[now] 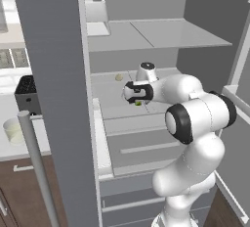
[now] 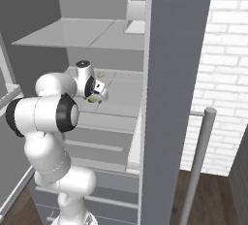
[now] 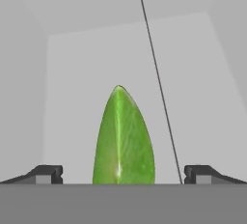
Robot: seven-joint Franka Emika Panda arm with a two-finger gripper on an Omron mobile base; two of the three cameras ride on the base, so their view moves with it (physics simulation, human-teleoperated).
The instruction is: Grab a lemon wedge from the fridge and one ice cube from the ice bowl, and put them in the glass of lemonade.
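Note:
The fridge [image 1: 53, 74] stands with both doors swung open, and my arm reaches onto its middle shelf [image 2: 121, 93]. There lies the lemon wedge [image 3: 123, 138], yellow-green and pointed, directly between my finger tips. My gripper [image 3: 123, 175] is open, one tip on each side of the wedge with a gap to both. From the base the wedge [image 1: 138, 103] [image 2: 92, 100] peeks out just under the gripper [image 1: 136, 100] [image 2: 95, 96]. The glass of lemonade [image 1: 13, 130] stands on the counter left of the fridge door. The ice bowl and ice cube are out of view.
A small beige lump [image 1: 118, 77] lies farther back on the same shelf. A white bin [image 1: 95, 6] sits on the shelf above. A dark toaster [image 1: 27, 94] stands on the counter. The door's bar handle [image 1: 36, 162] and a brick wall [image 2: 227, 73] flank the fridge.

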